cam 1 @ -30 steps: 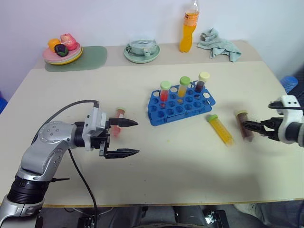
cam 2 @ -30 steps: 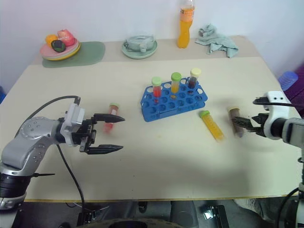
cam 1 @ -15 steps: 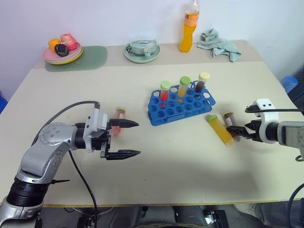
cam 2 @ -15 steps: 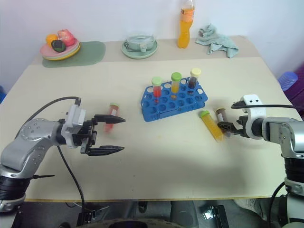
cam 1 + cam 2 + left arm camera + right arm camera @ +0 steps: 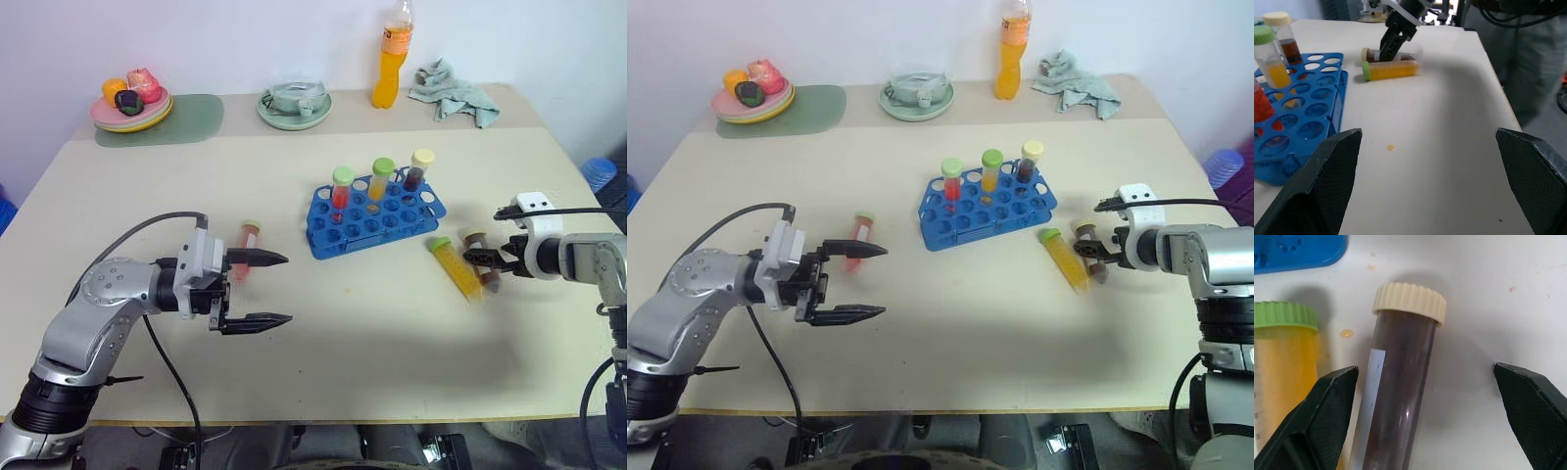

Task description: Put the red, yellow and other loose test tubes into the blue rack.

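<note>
Right wrist view: right pincer [image 5: 1422, 418] wide open (empty), straddling brown tube [image 5: 1398, 406].

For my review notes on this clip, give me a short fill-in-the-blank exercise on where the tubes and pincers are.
1. The blue rack holds ____ upright tubes.
2. The right pincer is open around the lying brown tube, whose cap is ____.
3. Beside that brown tube lies a yellow tube with a ____ cap.
4. The red tube lies on the table near the ____ pincer.

Missing words: three; cream; green; left

Bright even light, soft shadows, sharp focus
</note>
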`<state>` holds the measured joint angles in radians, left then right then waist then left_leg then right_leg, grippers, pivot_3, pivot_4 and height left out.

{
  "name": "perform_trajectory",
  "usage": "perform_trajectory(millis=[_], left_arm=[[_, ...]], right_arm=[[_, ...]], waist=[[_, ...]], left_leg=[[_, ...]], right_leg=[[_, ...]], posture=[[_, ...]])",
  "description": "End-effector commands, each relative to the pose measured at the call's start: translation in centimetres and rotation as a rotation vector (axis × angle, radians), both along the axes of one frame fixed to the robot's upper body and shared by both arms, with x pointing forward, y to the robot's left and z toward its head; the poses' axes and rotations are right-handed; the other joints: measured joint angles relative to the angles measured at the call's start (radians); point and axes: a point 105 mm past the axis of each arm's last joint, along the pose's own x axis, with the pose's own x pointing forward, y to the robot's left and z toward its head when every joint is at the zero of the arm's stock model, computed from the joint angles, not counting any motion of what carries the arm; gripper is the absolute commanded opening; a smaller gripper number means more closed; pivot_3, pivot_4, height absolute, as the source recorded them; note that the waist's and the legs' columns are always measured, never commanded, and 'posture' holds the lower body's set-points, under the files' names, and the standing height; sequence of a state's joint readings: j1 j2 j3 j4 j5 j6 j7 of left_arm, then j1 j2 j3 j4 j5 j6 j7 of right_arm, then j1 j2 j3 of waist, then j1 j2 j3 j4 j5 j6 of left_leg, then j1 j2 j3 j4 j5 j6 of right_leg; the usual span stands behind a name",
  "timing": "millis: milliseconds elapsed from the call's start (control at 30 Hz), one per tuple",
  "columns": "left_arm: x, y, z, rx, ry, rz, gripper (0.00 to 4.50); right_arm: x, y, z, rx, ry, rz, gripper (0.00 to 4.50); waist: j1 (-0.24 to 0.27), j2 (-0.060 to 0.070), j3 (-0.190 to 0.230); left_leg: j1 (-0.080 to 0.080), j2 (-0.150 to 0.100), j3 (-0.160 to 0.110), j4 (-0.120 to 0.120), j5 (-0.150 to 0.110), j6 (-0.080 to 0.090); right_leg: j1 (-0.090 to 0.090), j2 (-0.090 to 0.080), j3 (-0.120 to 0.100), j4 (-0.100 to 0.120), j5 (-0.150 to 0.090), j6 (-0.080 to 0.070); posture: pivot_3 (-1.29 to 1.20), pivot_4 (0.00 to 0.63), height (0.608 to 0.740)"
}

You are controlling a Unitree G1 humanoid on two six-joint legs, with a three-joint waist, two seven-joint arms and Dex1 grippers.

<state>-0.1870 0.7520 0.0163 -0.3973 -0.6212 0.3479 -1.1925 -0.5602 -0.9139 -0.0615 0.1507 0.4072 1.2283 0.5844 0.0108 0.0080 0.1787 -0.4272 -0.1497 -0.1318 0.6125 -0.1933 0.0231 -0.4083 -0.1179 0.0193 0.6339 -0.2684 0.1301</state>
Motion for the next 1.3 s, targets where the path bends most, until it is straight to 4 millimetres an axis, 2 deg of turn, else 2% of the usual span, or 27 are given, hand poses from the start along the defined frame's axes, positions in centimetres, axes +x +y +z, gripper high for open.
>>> perform_trajectory(millis=[33, 267, 300, 333, 533, 733, 900, 1000, 1133, 1200, 1267, 1300], left_arm=[[-0.4, -0.1, 0.7, -0.009, -0.025, -0.001, 4.44], [-0.7, -0.2, 0.6, -0.013, -0.018, 0.004, 4.44], [-0.7, -0.2, 0.6, -0.013, -0.017, 0.004, 4.5], [-0.7, -0.2, 0.6, -0.013, -0.017, 0.004, 4.5], [-0.8, -0.2, 0.5, -0.011, -0.015, 0.004, 4.5], [-0.9, -0.2, 0.4, -0.011, -0.013, 0.008, 4.5], [-0.8, -0.1, 0.4, -0.01, -0.012, 0.014, 4.5], [-0.7, 0.0, 0.3, -0.007, -0.014, 0.02, 4.5], [-0.5, -0.2, 0.4, -0.016, -0.02, 0.022, 4.5], [-0.4, -0.2, 0.4, -0.019, -0.022, 0.023, 4.5], [-0.2, -0.2, 0.6, -0.034, -0.023, 0.034, 4.5], [-0.1, -0.2, 0.6, -0.043, -0.024, 0.04, 4.5]], right_arm=[[0.5, -0.1, 1.0, -0.008, -0.023, 0.005, 4.5], [0.6, -0.2, 0.7, -0.024, 0.013, 0.013, 4.5], [0.6, -0.1, 0.6, -0.025, 0.016, 0.014, 3.98], [0.6, -0.1, 0.5, -0.025, 0.021, 0.019, 3.73], [0.4, 0.3, 0.1, -0.026, 0.036, 0.036, 0.87], [0.3, 0.3, 0.3, -0.06, 0.024, 0.066, 0.79], [-0.3, 1.4, 2.3, -0.131, -0.103, 0.255, 0.79], [-1.2, 4.3, 5.3, -0.067, -0.333, 0.435, 0.79], [-2.2, 7.2, 8.4, 0.059, -0.61, 0.534, 0.79], [-2.6, 8.1, 9.1, 0.135, -0.7, 0.566, 0.79], [-3.1, 9.5, 9.9, 0.301, -0.841, 0.635, 0.79], [-2.9, 9.7, 9.8, 0.328, -0.89, 0.613, 0.79]], waist=[[0.0, 0.0, 0.0], [-0.001, 0.0, 0.0], [-0.001, 0.0, 0.0], [-0.001, 0.0, 0.0], [-0.001, 0.0, 0.0], [-0.001, 0.0, 0.0], [0.003, 0.0, 0.0], [0.002, 0.0, 0.0], [-0.002, -0.001, 0.0], [-0.001, -0.001, 0.0], [0.001, -0.002, 0.0], [0.001, -0.002, 0.0]], left_leg=[[0.0, 0.0, 0.0, 0.0, 0.0, 0.0], [0.0, 0.0, 0.0, 0.0, 0.0, 0.0], [0.0, 0.0, 0.0, 0.0, 0.0, 0.0], [0.0, 0.0, 0.0, 0.0, 0.0, 0.0], [0.0, 0.0, 0.0, 0.0, 0.0, 0.0], [0.0, 0.0, 0.0, 0.0, 0.0, 0.0], [0.0, 0.0, 0.0, 0.0, 0.0, 0.0], [0.0, 0.0, 0.0, 0.0, 0.0, 0.0], [0.0, 0.0, 0.0, 0.0, 0.0, 0.0], [0.001, 0.0, 0.0, 0.0, 0.0, 0.0], [0.001, 0.0, 0.0, 0.0, 0.0, 0.0], [0.001, 0.0, 0.0, 0.0, 0.0, 0.0]], right_leg=[[0.0, 0.0, 0.0, 0.0, 0.0, 0.0], [0.0, 0.0, 0.0, 0.0, 0.0, 0.0], [0.0, 0.0, 0.0, 0.0, 0.0, 0.0], [0.0, 0.0, 0.0, 0.0, 0.0, 0.0], [0.0, 0.0, 0.0, 0.0, 0.0, 0.0], [0.0, 0.0, 0.0, 0.0, 0.0, 0.0], [0.0, 0.0, 0.0, 0.0, 0.001, 0.001], [0.0, 0.0, 0.0, 0.0, 0.001, 0.002], [0.0, 0.0, 0.0, 0.0, 0.001, 0.002], [0.001, 0.001, 0.0, 0.0, 0.001, 0.002], [0.001, 0.001, 0.0, 0.0, 0.001, 0.002], [0.001, 0.001, 0.0, 0.0, 0.001, 0.002]], posture=[[0.0, 0.15, 0.739], [0.0, 0.15, 0.739], [0.0, 0.15, 0.739], [0.0, 0.15, 0.739], [0.0, 0.15, 0.739], [0.0, 0.15, 0.739], [0.0, 0.15, 0.739], [0.0, 0.15, 0.739], [0.0, 0.15, 0.739], [0.0, 0.15, 0.739], [0.0, 0.15, 0.739], [0.0, 0.15, 0.739]])
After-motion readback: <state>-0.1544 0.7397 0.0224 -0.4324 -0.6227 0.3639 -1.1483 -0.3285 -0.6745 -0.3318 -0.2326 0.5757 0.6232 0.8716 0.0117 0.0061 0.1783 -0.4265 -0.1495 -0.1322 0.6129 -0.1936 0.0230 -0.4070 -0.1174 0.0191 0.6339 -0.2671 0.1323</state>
